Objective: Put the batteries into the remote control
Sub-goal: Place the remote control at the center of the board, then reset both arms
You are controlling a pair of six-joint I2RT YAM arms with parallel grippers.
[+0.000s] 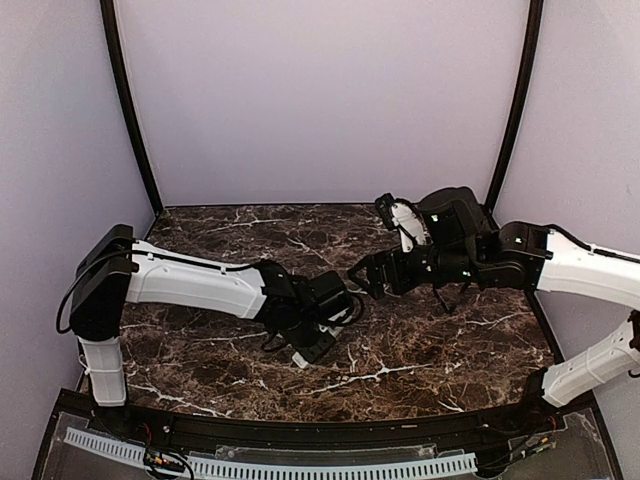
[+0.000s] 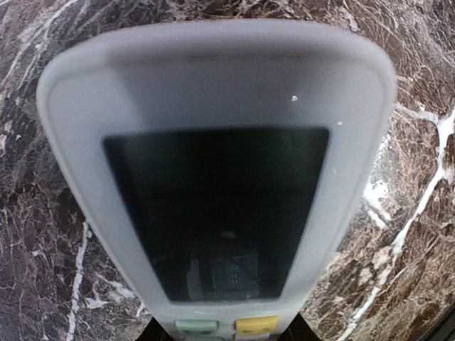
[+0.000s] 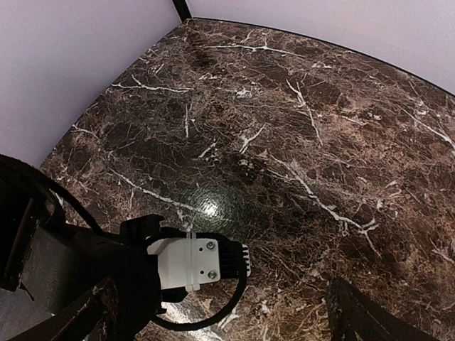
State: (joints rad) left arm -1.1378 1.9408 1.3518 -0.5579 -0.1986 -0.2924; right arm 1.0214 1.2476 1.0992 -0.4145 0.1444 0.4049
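- The left gripper (image 1: 315, 345) pinches the slim white rectangular plastic remote control (image 2: 217, 177) near its button end, low over the dark brown marbled table (image 1: 440, 350), about mid-table.
- The right gripper (image 1: 365, 275) hovers just beside it, fingers (image 3: 359, 312) spread wide and holding nothing. No batteries show in any view.
- The likely best course is to lower the remote to the table and open the left gripper before any battery comes.
- The remote's long axis runs crosswise to the left gripper's fingers, screen end toward the wrist camera. Its screen face is turned to the left wrist and its back to the table.
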